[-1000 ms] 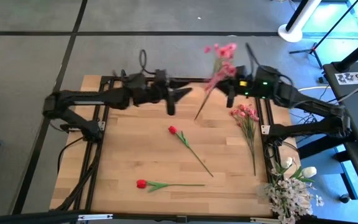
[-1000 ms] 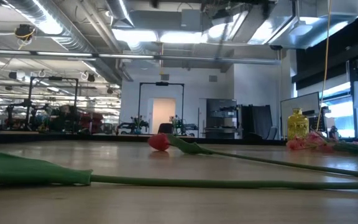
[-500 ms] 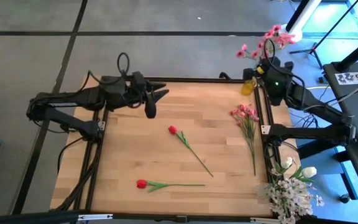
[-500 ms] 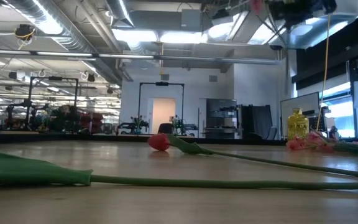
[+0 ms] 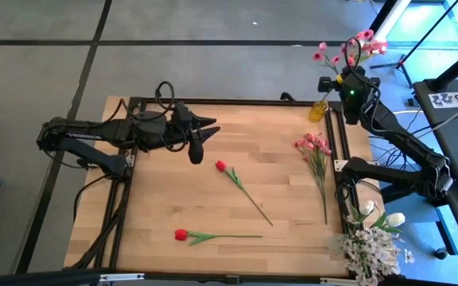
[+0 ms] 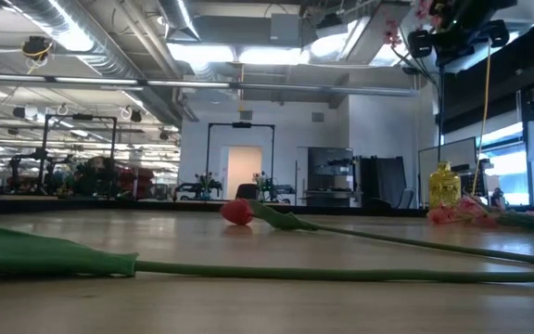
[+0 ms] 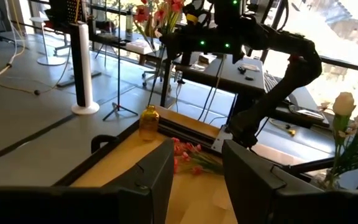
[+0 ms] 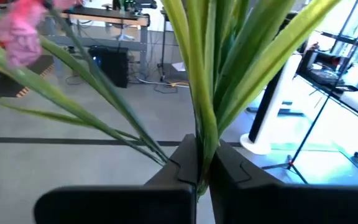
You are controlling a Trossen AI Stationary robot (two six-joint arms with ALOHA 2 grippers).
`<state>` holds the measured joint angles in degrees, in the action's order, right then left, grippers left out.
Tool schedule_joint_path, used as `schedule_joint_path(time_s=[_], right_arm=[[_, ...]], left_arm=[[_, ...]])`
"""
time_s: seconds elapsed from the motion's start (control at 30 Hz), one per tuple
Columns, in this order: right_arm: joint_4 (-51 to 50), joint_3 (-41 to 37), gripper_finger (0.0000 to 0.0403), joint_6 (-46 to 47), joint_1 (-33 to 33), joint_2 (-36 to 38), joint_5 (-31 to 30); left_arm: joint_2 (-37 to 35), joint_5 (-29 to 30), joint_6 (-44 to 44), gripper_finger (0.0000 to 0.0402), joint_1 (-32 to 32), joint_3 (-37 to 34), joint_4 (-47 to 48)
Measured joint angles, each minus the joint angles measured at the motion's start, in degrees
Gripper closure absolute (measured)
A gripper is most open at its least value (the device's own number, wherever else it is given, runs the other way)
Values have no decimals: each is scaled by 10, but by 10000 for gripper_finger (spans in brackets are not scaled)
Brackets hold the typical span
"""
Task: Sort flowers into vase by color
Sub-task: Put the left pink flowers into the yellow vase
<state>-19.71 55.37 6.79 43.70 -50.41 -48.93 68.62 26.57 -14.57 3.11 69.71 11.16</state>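
My right gripper [image 5: 343, 79] is raised over the table's far right corner, shut on a spray of small pink blossoms [image 5: 350, 48]; its green stems [image 8: 199, 124] fill the right wrist view. A small yellow vase [image 5: 318, 110] stands just below it, also in the low view [image 6: 444, 186]. My left gripper [image 5: 205, 133] is open and empty at the far left of the table. Two red tulips [image 5: 222, 166] [image 5: 181, 234] lie flat on the table. A second pink spray [image 5: 313, 145] lies by the right edge. My right gripper pinches the bunched green stems [image 8: 197, 167] of the pink spray between its two fingers. The blossoms [image 8: 25, 38] stand above the hold. A thin stem [image 6: 440, 121] hangs below the gripper toward the yellow vase; whether its end is in the vase I cannot tell.
A bunch of white tulips and tiny white blossoms [image 5: 372, 238] stands off the table's near right corner. A black frame [image 5: 126, 175] runs along the table's left, far and right edges. Bare wood lies around the two red tulips.
My right gripper has carried the pink spray toward the table's far right corner, over the yellow vase, turning the spray from slanted to upright. My left gripper has drawn back a little toward the table's left edge.
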Motion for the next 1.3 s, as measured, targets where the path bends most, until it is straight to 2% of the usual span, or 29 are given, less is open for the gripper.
schedule_joint_path(time_s=[0.27,0.4,0.5,0.8,0.9,1.07,1.3], right_arm=[[-41,0,387,11,0,-12,4],[-69,0,372,41,0,-27,1],[-79,0,346,45,0,-30,1],[-114,0,221,66,-1,-26,24],[-136,0,190,89,-1,-26,36],[-183,0,161,118,-1,-25,71],[-303,32,146,168,0,-25,121]], left_arm=[[0,9,1,270,-7,0,0],[0,9,5,270,-9,0,0],[0,9,2,270,-9,0,0],[0,9,-8,270,-7,0,15],[0,9,-19,270,-7,0,26],[0,10,-33,270,-7,0,35],[0,10,-43,270,-7,0,35]])
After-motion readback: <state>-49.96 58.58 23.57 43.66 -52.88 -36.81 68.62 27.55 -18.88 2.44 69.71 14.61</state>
